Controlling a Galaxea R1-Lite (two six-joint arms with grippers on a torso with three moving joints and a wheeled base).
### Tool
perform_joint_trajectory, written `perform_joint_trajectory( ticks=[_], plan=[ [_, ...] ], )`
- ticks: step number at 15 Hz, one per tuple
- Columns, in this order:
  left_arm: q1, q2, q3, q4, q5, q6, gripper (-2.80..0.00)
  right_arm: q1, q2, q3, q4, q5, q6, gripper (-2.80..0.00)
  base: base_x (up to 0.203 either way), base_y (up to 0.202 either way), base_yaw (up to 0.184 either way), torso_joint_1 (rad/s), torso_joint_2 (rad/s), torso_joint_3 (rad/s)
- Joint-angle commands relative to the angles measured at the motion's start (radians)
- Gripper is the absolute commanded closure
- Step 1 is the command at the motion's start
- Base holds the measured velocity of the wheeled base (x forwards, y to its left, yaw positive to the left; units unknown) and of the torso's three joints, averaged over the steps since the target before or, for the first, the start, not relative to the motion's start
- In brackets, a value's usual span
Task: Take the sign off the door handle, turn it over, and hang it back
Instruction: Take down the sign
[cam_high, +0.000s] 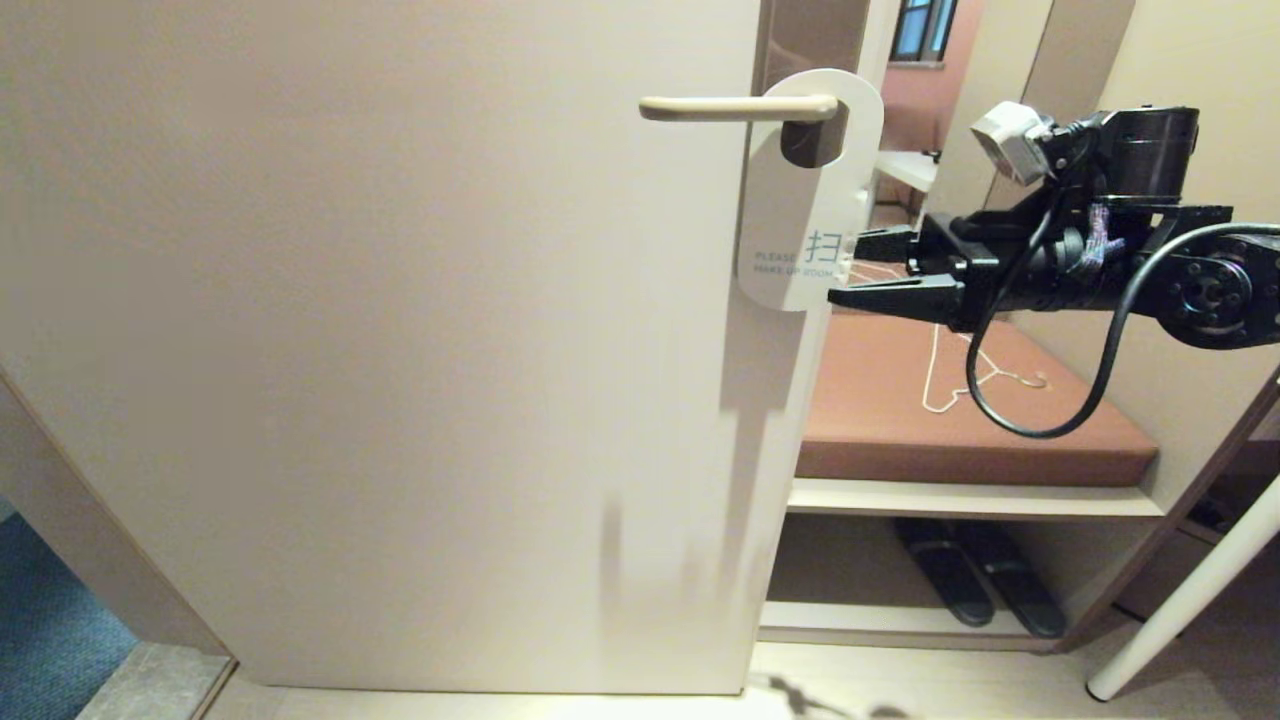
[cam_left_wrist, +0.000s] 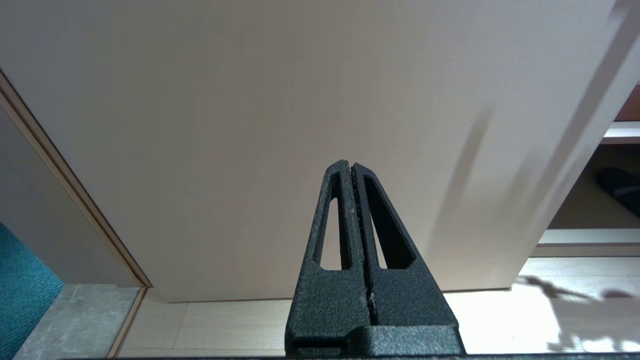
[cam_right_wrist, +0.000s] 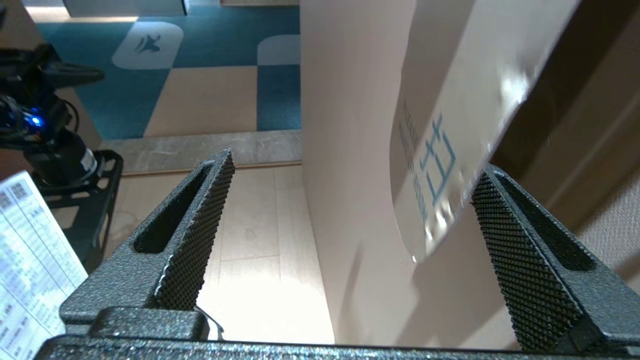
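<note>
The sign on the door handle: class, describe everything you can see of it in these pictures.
The sign is a flat white card with rounded ends, slightly glossy. Its hole is hooked over the door handle, so it hangs against the door's edge, tilted slightly. The visible face carries a blue Chinese character and "PLEASE MAKE UP ROOM". Its lower end sits between the open fingers of the right gripper; one finger is right beside its edge, though contact is unclear.

White sign hanging on door handle
</note>
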Motion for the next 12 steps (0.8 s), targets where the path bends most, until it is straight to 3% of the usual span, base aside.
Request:
perform_joint_trajectory(
  ticks=[1, 7, 12],
  plan=[
    [0.0, 0.001, -0.001, 0.0, 0.0, 0.0, 0.0, 0.004, 0.003, -0.009, -0.002, 0.007, 0.009, -2.8, 0.0, 0.0, 0.0, 0.0, 0.0, 0.0],
    [0.0, 0.001, -0.001, 0.0, 0.001, 0.0, 0.0, 0.034, 0.023, -0.03, -0.007, 0.009, 0.104, -2.8, 0.0, 0.0, 0.0, 0.0, 0.0, 0.0],
    [0.0, 0.001, -0.001, 0.0, -0.001, 0.0, 0.0, 0.073, 0.046, -0.071, -0.007, 0.023, 0.124, -2.8, 0.0, 0.0, 0.0, 0.0, 0.0, 0.0]
  ],
)
